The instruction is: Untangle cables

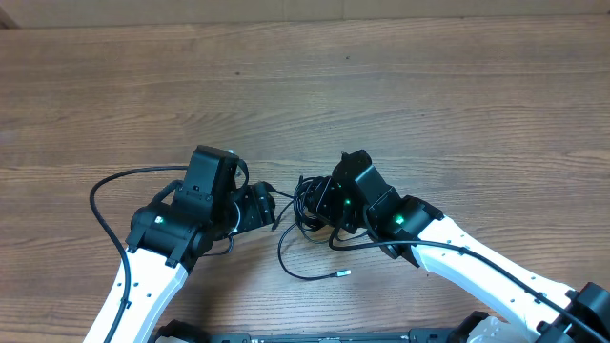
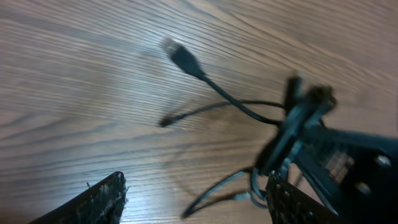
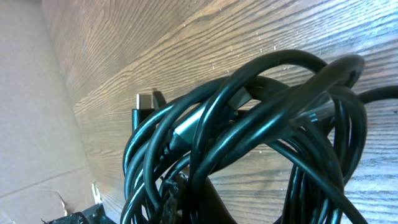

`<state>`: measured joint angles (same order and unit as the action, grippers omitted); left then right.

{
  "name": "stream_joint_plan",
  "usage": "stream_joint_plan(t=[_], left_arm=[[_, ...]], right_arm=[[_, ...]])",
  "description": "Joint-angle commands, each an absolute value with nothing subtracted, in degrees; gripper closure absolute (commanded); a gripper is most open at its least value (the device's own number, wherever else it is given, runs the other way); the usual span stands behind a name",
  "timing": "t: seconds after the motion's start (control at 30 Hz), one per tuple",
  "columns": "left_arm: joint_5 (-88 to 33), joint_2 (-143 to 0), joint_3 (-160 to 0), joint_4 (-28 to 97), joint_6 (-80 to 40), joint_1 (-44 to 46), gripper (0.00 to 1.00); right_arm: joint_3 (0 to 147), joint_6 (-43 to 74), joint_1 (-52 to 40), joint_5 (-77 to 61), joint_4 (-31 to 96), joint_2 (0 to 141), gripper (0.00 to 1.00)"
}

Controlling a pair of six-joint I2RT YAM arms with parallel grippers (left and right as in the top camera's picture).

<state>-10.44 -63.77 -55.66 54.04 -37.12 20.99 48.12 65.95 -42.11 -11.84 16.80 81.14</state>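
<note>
Right gripper (image 1: 321,201) pinches the tangled cables (image 1: 307,208) at mid-surface (image 1: 429,95), apparently anchoring the knot. Left gripper (image 2: 196,184), fingers spread and empty, faces it, probably to draw out a loose plug end (image 2: 183,59).

Looks like a robotics lab bench. Plain wood-grain tabletop (image 1: 400,86), with two white-and-black robot arms, left arm (image 1: 143,286) and right arm (image 1: 496,276), reaching in from its near edge; thin black cables (image 1: 307,205) bunched at its middle; plain pale surface (image 3: 31,93) beyond its edge.
</note>
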Motion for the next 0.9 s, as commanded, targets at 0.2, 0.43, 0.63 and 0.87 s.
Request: stream_joint_plan(t=[0.2, 0.43, 0.63, 0.87], left_arm=[[-25.56, -63.75, -56.66, 52.01, -17.63, 21.1, 0.27], [-26.57, -63.75, -56.64, 51.18, -11.55, 22.2, 0.25], [-17.82, -64.18, -56.34, 53.06, -16.91, 22.2, 0.33], [-15.09, -68.64, -56.34, 52.03, -25.65, 22.2, 0.32]], right_arm=[[49.25, 66.54, -42.37, -15.81, 16.58, 80.47, 0.96], [49.23, 69.23, -42.37, -16.84, 16.49, 80.47, 0.96], [49.23, 69.19, -42.37, -16.84, 16.49, 80.47, 0.96], [49.23, 69.17, -42.37, -18.15, 15.9, 80.47, 0.96]])
